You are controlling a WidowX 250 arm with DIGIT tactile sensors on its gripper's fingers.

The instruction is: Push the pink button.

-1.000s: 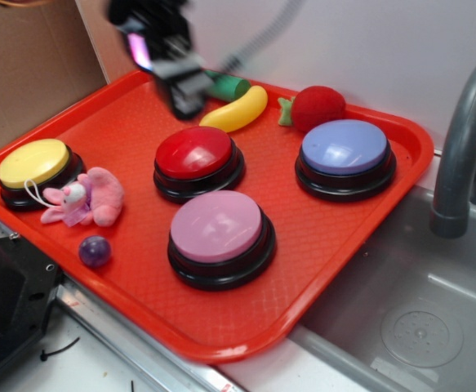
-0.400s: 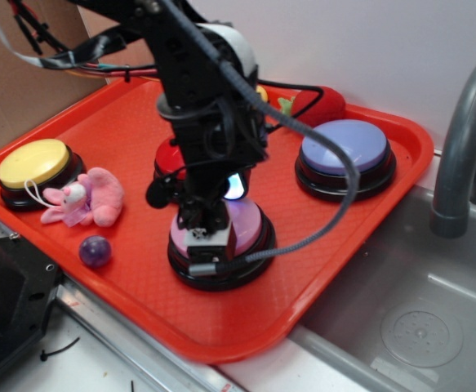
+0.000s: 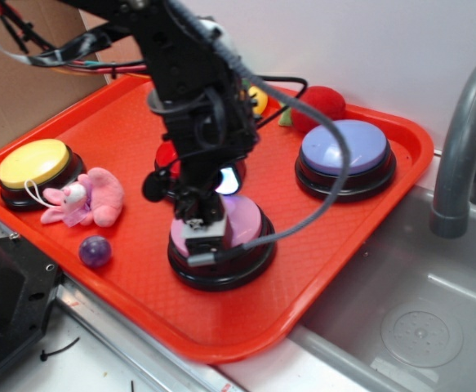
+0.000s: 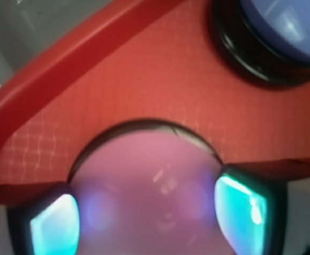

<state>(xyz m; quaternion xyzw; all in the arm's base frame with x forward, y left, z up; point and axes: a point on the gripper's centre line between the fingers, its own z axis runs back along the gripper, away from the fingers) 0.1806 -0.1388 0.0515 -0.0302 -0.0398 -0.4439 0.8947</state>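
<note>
Red plastic tray [image 3: 360, 214] sits beside a grey sink [image 3: 417, 318] w/ a curved faucet [image 3: 466, 139] at right. Black robot arm comes down from upper left, its tool [image 3: 202, 237] pointing straight down onto the pink button [image 3: 242, 224], near the tray's front edge, roughly centre. In the wrist view the pink button [image 4: 149, 196] fills the lower frame, its black base rim showing at the top, and the two fingers [image 4: 51, 223] glow teal on either side of the dome, spread wide apart, holding nothing. Whether the tool tip actually touches the dome, can't tell; it looks right at the surface. Behind the arm, a red button [image 3: 168, 155] is mostly hidden. Lavender-blue button [image 3: 344, 151] sits at the tray's right, well apart from the tool. Yellow button [image 3: 33, 163] at far left, w/ a small pink plush toy [image 3: 91, 196] just beside it and a purple ball [image 3: 95, 251] near the front edge. A red plush strawberry [image 3: 319, 102] lies at the back.
</note>
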